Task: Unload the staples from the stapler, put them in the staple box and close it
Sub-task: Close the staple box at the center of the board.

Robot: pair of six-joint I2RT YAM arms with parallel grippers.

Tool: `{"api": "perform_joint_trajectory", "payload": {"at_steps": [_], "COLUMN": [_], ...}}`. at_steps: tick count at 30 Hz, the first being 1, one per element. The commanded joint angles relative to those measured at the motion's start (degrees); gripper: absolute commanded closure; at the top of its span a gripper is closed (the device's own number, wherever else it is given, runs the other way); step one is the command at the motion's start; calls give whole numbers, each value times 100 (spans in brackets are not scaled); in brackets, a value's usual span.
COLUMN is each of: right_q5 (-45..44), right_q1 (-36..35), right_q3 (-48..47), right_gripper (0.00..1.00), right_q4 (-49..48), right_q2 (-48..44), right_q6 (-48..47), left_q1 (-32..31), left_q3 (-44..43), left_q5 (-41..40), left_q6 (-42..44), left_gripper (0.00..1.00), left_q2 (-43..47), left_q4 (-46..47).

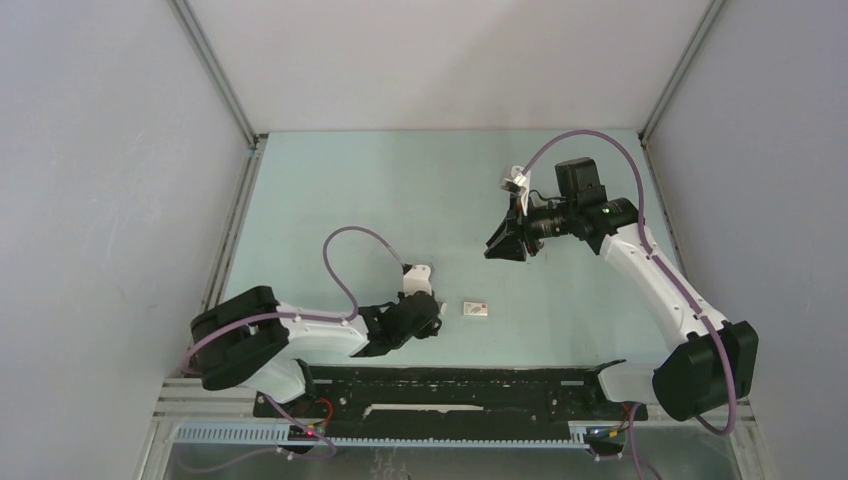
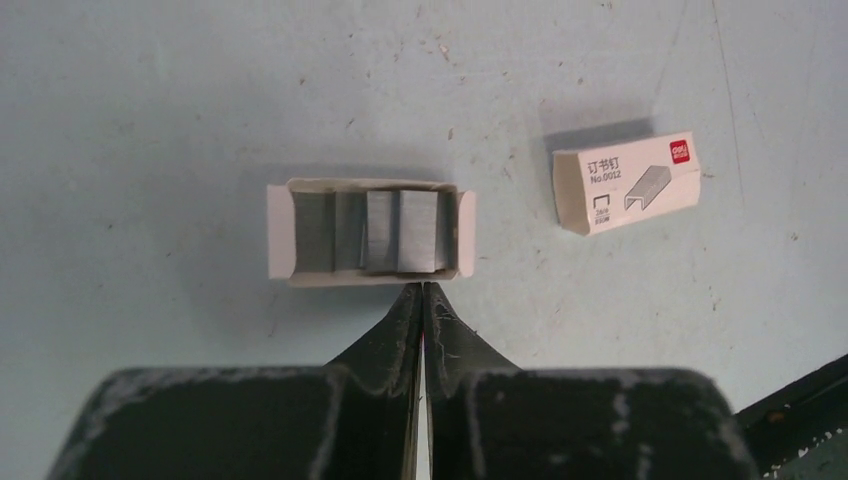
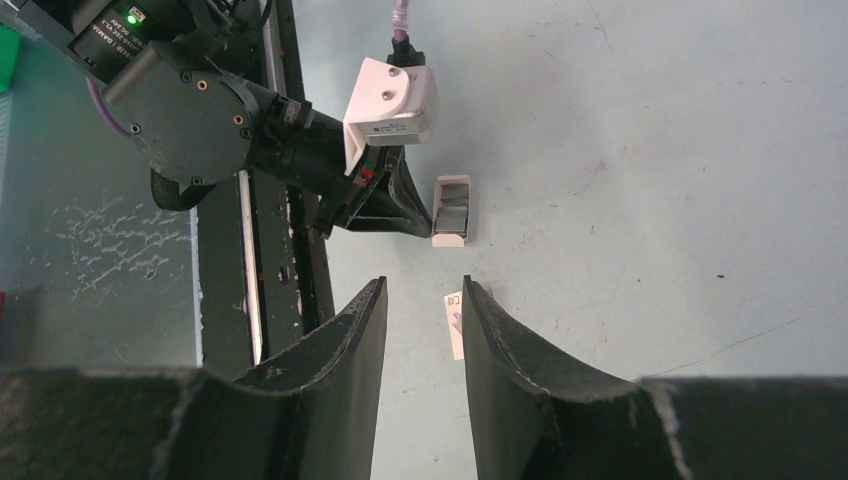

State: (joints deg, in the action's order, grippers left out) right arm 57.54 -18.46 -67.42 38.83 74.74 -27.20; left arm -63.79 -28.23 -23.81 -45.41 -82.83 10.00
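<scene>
Pale green worktop (image 1: 400, 200): staples (image 2: 400, 232) lie in an open white tray (image 2: 280, 232), the left hand (image 2: 421, 290), tips pressed together, at its edge; right hand (image 3: 424, 286) apart, empty. Stapler unseen. Unloading looks nearly done; the retreat must not nudge the tray.

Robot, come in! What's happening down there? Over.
Left hand shut, tips by open tray of staples. Right hand open, empty. Stapler not in view. Closed box beside tray.

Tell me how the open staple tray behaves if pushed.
The open tray looks like thin card, so it would probably slide easily on the smooth table and dent if squeezed. The staples lie loose in separate strips, so they likely make it heavy for its size and may spill if it tips.
</scene>
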Motion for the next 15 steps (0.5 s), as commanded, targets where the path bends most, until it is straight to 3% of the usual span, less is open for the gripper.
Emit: {"api": "perform_joint_trajectory", "payload": {"at_steps": [1,9,15], "right_q5": [66,82,94], "right_q1": [-4,8,14], "right_q3": [-11,-13,-4], "right_gripper": [58,58,58], "right_q4": [6,28,32], "right_q2": [-107,-125,-142], "right_q6": [-112,-118,-126], "left_q1": [-72,-72,-85], "left_q3": [-323,-418,-371], "left_q5": [-282,-467,-93], "left_q6": [-206,-225,163], "left_gripper": [94,94,92], "left_q2": [-289,-357,-99], "left_q4": [-235,-346,-260]}}
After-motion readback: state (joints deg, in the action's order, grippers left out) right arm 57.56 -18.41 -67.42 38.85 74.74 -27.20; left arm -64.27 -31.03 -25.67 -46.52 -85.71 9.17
